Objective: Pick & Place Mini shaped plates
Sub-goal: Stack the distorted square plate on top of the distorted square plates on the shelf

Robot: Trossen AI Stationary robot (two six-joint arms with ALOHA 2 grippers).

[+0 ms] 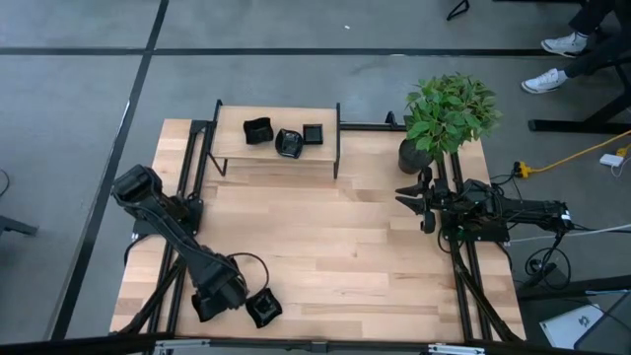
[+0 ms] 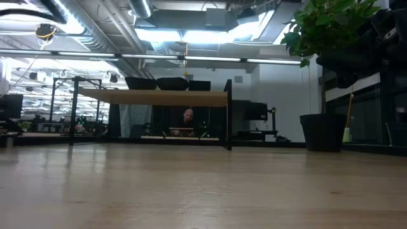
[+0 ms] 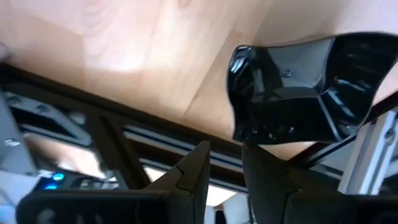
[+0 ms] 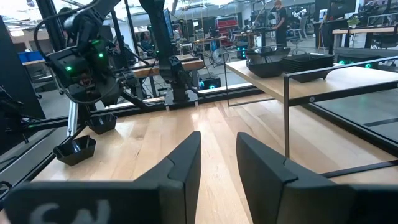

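Observation:
One mini shaped plate, a glossy black dish with a wavy rim, rests on its base on the wooden table near the near edge at the left. My left gripper slants down just beside it, its fingers a narrow gap apart with nothing between them. Three more black plates sit on top of a small raised shelf at the far side and appear in the low view as dark shapes. My right gripper waits level at the right edge, narrowly open.
A potted plant stands at the far right corner, its dark pot on the table. Black frame rails run along the table's left and right sides. A person sits far behind the shelf.

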